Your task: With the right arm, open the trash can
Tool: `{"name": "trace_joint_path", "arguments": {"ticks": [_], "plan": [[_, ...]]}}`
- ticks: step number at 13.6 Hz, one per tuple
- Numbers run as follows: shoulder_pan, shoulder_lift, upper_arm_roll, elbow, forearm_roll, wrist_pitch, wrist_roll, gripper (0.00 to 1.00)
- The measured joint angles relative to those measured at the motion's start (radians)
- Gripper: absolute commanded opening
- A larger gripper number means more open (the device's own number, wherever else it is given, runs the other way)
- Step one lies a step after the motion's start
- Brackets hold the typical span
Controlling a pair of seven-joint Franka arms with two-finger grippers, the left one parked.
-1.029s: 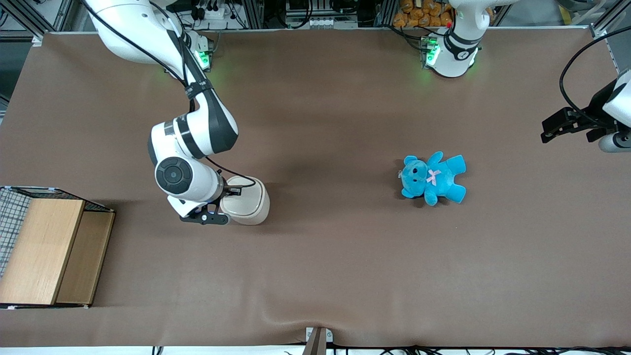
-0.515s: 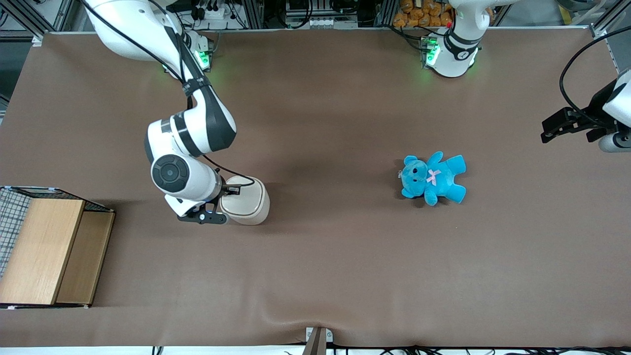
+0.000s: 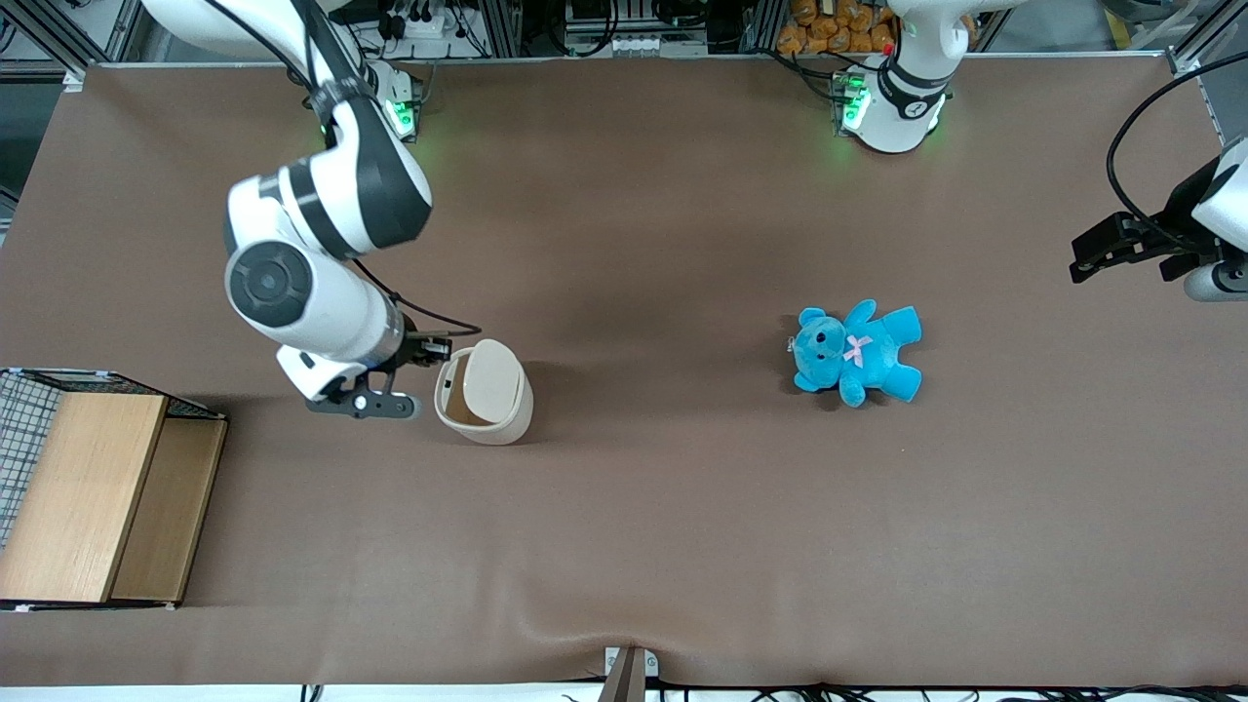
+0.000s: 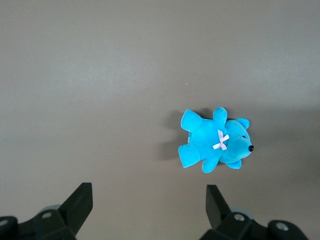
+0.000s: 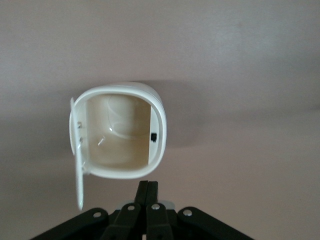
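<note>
Judging by the raised lid [image 3: 487, 375] and exposed hollow, the trash can [image 3: 483, 392] near the wooden box [image 3: 83, 492] looks open, so little remains. The gripper [image 5: 147, 192] hangs just beside it, fingers pressed together, holding nothing.

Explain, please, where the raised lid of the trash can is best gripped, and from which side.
Grip the lid by its free top edge, coming from above. It stands nearly upright over the open trash can and is a thin flat plate, so jaws can close across its thickness. The gripper is beside the can, toward the working arm's end, jaws shut; they would probably need opening first.
</note>
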Motion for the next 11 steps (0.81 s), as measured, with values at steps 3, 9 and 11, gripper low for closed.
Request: {"name": "trace_joint_path", "arguments": {"ticks": [3, 9, 11], "plan": [[-0.042, -0.061, -0.010, 0.008, -0.002, -0.069, -0.044, 0.00], [-0.272, -0.164, -0.017, 0.012, -0.004, -0.213, -0.331, 0.00], [-0.336, -0.211, -0.018, 0.013, -0.019, -0.254, -0.419, 0.00]]}}
